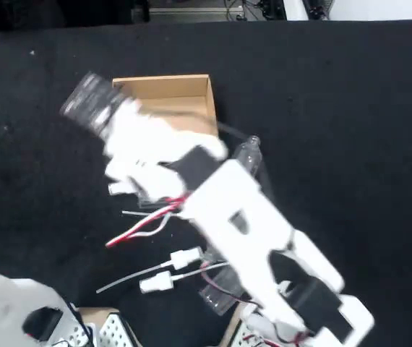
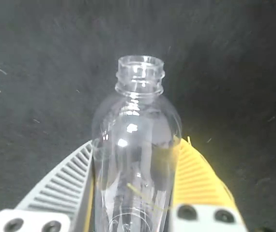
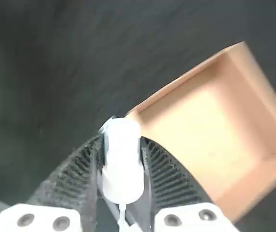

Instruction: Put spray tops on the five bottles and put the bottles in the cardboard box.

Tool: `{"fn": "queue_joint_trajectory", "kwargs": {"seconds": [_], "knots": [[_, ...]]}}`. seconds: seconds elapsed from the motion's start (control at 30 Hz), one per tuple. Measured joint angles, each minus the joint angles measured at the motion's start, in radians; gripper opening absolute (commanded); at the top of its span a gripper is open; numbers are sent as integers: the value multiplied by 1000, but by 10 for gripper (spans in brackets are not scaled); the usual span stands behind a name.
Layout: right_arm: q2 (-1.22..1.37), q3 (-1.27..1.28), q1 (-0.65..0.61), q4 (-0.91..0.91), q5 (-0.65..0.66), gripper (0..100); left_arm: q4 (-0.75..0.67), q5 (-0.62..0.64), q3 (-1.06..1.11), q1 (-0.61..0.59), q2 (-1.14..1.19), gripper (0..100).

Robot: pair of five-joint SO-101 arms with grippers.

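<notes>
My left gripper [image 2: 135,145] is shut on a clear bottle [image 2: 137,140] with an open neck and no top, its white and yellow fingers [image 2: 70,174] pressed to the sides. My right gripper [image 3: 122,140] is shut on a white spray top [image 3: 121,162], its thin tube pointing back toward the wrist. It hovers just off a corner of the cardboard box [image 3: 210,125]. In the high view the right gripper [image 1: 94,108] is a blur at the left side of the box [image 1: 210,101]. Another uncapped bottle [image 1: 248,154] shows beside the box, partly under the arm.
Two loose spray tops [image 1: 184,256] [image 1: 155,283] with long tubes lie on the black table near the front. A clear bottle [image 1: 217,298] lies beside them, half under the right arm. Red and white wires [image 1: 141,225] trail from the arm. The other arm's base [image 1: 7,307] is at the front left.
</notes>
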Motion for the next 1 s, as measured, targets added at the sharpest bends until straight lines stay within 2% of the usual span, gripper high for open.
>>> {"fn": "queue_joint_trajectory", "kwargs": {"seconds": [0.17, 0.4, 0.47, 0.6, 0.7, 1.0], "knots": [[-104, -169, 150, 40, -120, 11, 2, 152, 63, 155, -216, 33], [-133, -371, 367, 86, -295, 11, 0, 396, 209, 508, -569, 30], [-133, -381, 405, 86, -339, 11, -44, 450, 275, 621, -675, 30], [-133, -382, 489, 86, -450, 11, -242, 551, 502, 804, -864, 30], [-133, -382, 506, 86, -499, 11, -428, 606, 706, 913, -994, 30], [-152, -370, 506, 31, -583, 11, -865, 632, 1142, 1221, -1306, 30]]}}
